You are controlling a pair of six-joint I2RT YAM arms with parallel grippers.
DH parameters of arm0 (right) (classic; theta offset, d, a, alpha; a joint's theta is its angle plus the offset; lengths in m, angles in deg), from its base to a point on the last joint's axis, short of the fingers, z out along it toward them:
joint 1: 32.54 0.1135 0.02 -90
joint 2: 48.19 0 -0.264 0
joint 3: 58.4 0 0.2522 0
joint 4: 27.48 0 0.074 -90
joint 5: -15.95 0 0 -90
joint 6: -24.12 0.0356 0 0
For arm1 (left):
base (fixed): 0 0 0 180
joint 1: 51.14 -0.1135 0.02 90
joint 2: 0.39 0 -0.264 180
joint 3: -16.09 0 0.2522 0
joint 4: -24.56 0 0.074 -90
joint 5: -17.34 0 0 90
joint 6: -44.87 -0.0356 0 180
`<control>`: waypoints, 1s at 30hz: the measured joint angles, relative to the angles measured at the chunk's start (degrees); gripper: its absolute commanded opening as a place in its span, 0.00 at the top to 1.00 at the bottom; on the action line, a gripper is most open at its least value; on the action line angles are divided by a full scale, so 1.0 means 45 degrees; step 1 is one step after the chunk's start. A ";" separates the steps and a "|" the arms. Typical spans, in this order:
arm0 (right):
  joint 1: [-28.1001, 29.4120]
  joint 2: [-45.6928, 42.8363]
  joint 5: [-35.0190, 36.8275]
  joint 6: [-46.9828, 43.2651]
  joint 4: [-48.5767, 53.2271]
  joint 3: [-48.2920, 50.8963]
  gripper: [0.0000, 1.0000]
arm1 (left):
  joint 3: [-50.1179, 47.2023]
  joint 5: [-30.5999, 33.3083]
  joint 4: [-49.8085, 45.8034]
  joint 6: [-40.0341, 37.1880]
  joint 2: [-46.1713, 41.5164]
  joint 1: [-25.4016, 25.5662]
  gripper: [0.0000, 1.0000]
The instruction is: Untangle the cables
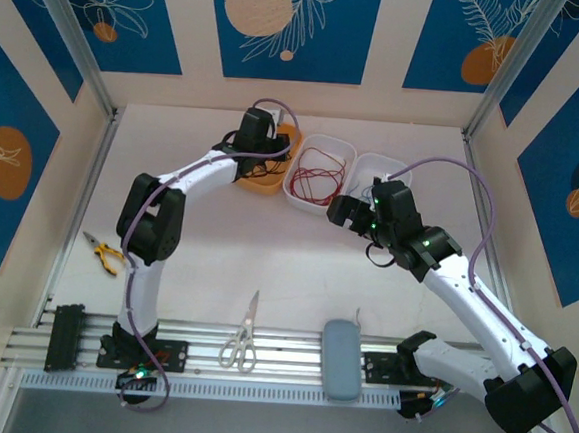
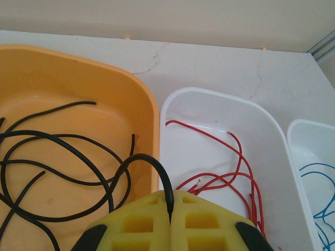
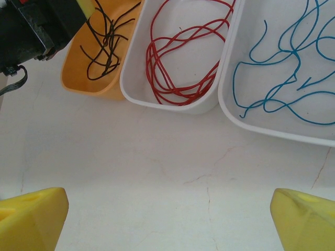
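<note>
Stretching left arm (image 1: 197, 174) forward, elbow bent, over orange plastic tray (image 2: 52, 73); pinching left gripper (image 2: 170, 222) tight on one thin black wire (image 2: 152, 158) arcing up from that tray, more black wires (image 2: 52, 138) lying loose inside. Hovering right gripper (image 3: 167, 219), yellow fingers (image 3: 31, 219) spread wide, over pale table (image 3: 157, 157) before white plastic tray (image 3: 172, 108) of thin red wires (image 3: 167, 68) and second white tray (image 3: 272, 133) of thin blue wires (image 3: 282, 89).

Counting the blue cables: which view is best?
Right wrist view: the blue cables lie spread in their white tray. Left wrist view catches a few loops at its edge; from above they're too small to count.
</note>
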 measured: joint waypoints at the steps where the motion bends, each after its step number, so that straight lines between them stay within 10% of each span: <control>1: 0.0000 0.0000 0.0005 0.0005 0.0005 0.0000 0.01 | 0.0015 0.0000 -0.0005 0.0083 0.0024 -0.0044 1.00; 30: -0.0389 0.0015 -0.0024 0.0039 -0.0024 0.0121 0.01 | 0.4172 0.1098 -0.1758 0.0141 0.3983 -0.0466 1.00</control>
